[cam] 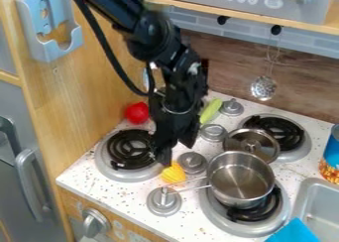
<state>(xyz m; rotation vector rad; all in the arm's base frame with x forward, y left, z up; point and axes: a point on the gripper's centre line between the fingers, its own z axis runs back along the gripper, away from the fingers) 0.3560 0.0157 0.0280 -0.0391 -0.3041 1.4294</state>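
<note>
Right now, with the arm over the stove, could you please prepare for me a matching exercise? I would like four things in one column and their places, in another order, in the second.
1. yellow thing
2. steel pot
3. round red thing
4. perforated spoon

A. hanging in front of the wood-patterned back wall
B. close to the black tool, low beside it
C. behind the left burner
D. on the front right burner

Right pairs: 1-B, 2-D, 3-C, 4-A
</note>
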